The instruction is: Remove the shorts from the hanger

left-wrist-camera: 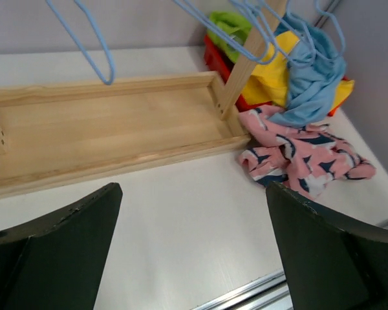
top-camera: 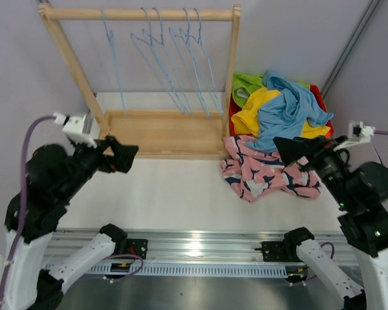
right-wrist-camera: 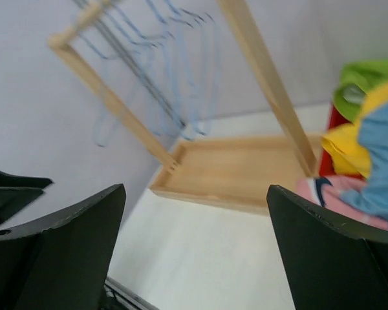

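Wooden rack [top-camera: 161, 132] and blue hangers [top-camera: 174, 58] stood bare; no shorts hung on any of them. All the shorts lay to the right of the rack. The green [top-camera: 246, 84], yellow [top-camera: 255, 113] and light blue [top-camera: 291, 103] pairs were heaped in a red bin [top-camera: 320, 97], and the pink pair [top-camera: 265, 174] was spread on the counter [top-camera: 174, 194] just in front of the heap. The left arm [top-camera: 52, 174] hovered near the rack's left foot, its jaws wide apart and holding nothing. The right arm [top-camera: 355, 187] held its jaws over the pink pair's far edge, likewise spread and empty. Judged from this, the removing was done and the task stood at its end. No further grasp seemed called for; the next move would only need both arms drawn back clear of rack and heap, without snagging a hanger or dragging cloth.
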Controlling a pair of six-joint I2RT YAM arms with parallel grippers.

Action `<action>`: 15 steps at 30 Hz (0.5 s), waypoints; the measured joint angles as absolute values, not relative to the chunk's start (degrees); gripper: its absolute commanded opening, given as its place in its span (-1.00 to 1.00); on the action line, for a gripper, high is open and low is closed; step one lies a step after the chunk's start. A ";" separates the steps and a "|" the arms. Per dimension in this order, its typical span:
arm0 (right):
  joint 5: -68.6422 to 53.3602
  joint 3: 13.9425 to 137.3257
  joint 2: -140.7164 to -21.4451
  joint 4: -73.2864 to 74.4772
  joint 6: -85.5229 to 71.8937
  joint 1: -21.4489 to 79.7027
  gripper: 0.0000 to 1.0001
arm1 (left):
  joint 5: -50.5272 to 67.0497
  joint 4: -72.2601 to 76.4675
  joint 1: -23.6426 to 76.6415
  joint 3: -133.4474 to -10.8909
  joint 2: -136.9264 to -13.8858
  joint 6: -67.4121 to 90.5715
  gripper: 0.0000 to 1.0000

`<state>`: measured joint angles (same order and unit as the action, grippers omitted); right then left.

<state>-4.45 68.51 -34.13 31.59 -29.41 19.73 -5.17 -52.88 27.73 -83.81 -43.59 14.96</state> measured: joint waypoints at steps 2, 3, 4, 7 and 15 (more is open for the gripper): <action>-7.57 73.82 -33.41 32.64 -30.28 19.66 0.99 | -3.81 -52.56 27.79 -81.28 -37.56 15.64 0.98; -9.15 76.23 -32.97 32.97 -30.74 19.64 0.99 | -3.51 -52.34 27.83 -80.77 -35.27 15.81 0.98; -11.03 78.41 -32.64 32.91 -31.33 19.29 0.99 | -3.11 -51.86 27.83 -80.62 -32.40 16.08 0.98; -17.34 83.09 -32.38 31.86 -33.08 17.02 0.99 | -2.63 -51.11 27.83 -81.73 -29.12 16.32 0.98; -28.95 87.26 -33.15 32.60 -35.40 5.52 0.99 | -2.66 -51.11 27.83 -83.46 -30.06 16.27 0.98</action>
